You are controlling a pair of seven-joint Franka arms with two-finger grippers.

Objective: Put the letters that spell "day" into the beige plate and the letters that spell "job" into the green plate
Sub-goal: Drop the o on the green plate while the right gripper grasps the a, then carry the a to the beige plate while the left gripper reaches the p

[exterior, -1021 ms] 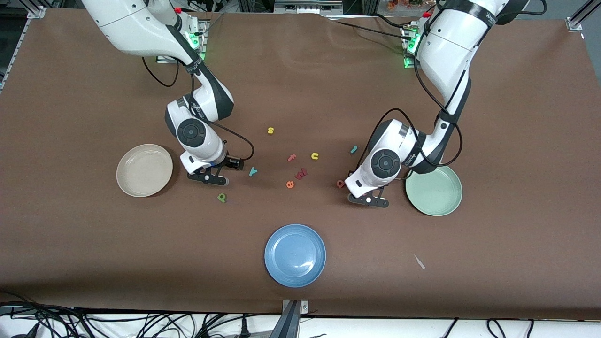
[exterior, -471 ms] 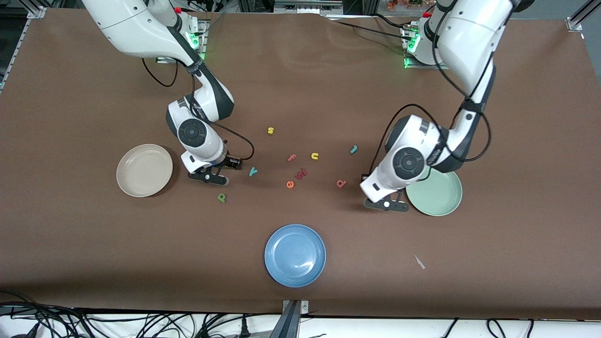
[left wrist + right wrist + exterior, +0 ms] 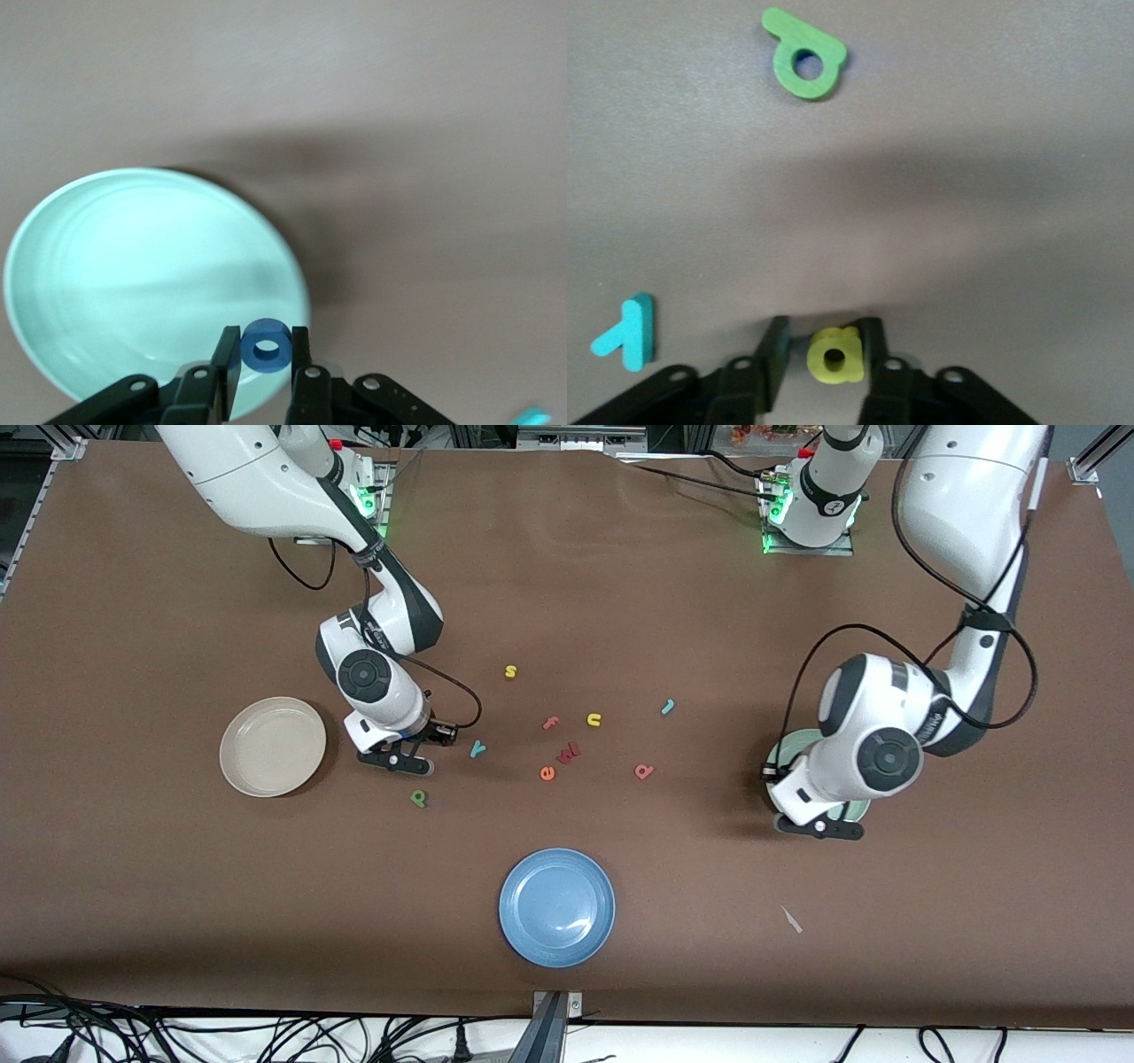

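Nothing has landed in either plate yet, though two letters are in hand or nearly so. The left end effector [image 3: 266, 341] pinches the blue "o" [image 3: 266, 345] and hangs over the green plate [image 3: 133, 266] near its rim, the plate's bowl bare beneath it, so a release there would score the first of "job". The right end effector [image 3: 824, 341] sits low on the tabletop [image 3: 620, 602] with its jaws spread on either side of the yellow "a" [image 3: 833, 357]; a sliver of gap seems to show on one side, so I judge it not yet gripped. The beige plate [image 3: 273, 746], at nine o'clock of that end effector, is empty. Left on the tabletop are the green "d" [image 3: 419, 798] at its five o'clock, the teal "y" [image 3: 477, 748] at its three o'clock, the pink "b" [image 3: 644, 771], and the teal "j" [image 3: 668, 707] at one o'clock of the "b". So all six placements remain.
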